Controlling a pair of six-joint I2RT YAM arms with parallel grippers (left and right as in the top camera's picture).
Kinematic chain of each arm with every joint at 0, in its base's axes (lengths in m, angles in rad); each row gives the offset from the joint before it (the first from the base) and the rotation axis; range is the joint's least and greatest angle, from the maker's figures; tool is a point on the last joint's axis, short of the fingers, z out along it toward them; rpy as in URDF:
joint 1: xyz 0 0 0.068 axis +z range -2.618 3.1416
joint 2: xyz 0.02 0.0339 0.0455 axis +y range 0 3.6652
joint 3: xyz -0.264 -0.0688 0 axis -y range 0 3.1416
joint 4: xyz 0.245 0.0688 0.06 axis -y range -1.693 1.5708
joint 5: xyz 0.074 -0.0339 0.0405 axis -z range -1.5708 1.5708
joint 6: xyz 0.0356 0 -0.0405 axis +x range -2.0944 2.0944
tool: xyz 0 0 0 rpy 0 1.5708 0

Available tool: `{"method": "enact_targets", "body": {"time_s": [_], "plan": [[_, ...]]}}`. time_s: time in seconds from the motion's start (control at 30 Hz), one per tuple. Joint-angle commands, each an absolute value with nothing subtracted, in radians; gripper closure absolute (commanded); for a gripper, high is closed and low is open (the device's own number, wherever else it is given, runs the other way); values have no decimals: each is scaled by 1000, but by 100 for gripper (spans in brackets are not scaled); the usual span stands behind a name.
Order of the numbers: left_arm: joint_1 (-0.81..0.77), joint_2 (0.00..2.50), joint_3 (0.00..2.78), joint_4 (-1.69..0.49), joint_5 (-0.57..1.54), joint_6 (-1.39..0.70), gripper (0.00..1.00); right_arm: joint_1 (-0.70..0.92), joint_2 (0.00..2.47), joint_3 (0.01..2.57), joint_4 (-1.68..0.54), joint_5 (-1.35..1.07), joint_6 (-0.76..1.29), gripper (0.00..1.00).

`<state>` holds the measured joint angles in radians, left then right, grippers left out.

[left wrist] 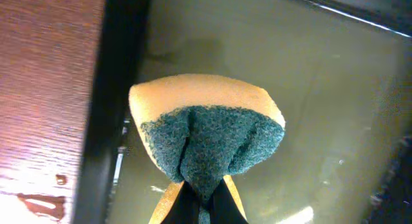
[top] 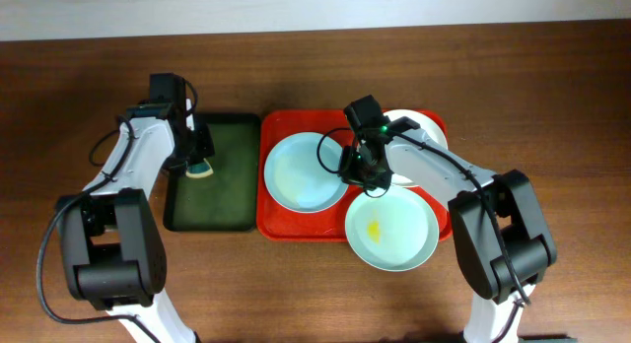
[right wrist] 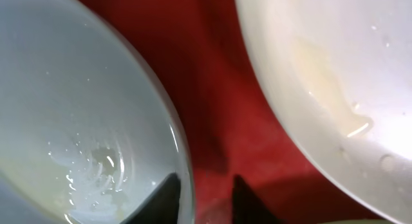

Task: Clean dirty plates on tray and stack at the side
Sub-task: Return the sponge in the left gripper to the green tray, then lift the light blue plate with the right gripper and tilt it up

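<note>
The red tray (top: 272, 225) holds three plates. The pale blue plate (top: 301, 172) lies at its left, wet and shiny in the right wrist view (right wrist: 77, 108). The cream-white plate (top: 422, 134) is at the back right and shows a faint yellow smear (right wrist: 335, 69). The pale green plate (top: 394, 230) with a yellow smear sits at the front right, over the tray's rim. My right gripper (top: 367, 175) is open and straddles the blue plate's right rim (right wrist: 205, 198). My left gripper (top: 201, 158) is shut on a yellow and green sponge (left wrist: 206, 127).
A dark green tray (top: 222, 190) lies left of the red tray, and the sponge hangs just above its floor (left wrist: 322, 89). Brown wooden table (top: 552, 106) surrounds both trays. My right arm crosses over the cream-white plate.
</note>
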<state>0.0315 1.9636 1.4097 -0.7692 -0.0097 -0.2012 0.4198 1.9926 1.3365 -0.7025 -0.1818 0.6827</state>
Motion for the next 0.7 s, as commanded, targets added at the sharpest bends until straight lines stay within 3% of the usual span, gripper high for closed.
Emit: {"method": "enact_targets", "body": {"time_s": [0.0, 0.13, 0.17, 0.33, 0.43, 0.67], "plan": [[34, 1970, 1401, -762, 49, -184, 100, 425, 2004, 1328, -702, -169, 686, 71], [33, 1970, 1401, -760, 88, -184, 100, 425, 2004, 1328, -691, -160, 685, 87], [33, 1970, 1401, -759, 90, -184, 100, 425, 2004, 1328, -691, -161, 686, 96], [33, 1970, 1401, -756, 90, -184, 100, 412, 2003, 1370, -747, -188, 685, 96], [33, 1970, 1401, -755, 90, -185, 99, 404, 1998, 1483, -852, -297, 590, 96], [33, 1970, 1401, -752, 90, -185, 99, 405, 1998, 1766, -1135, -296, 527, 96]]}}
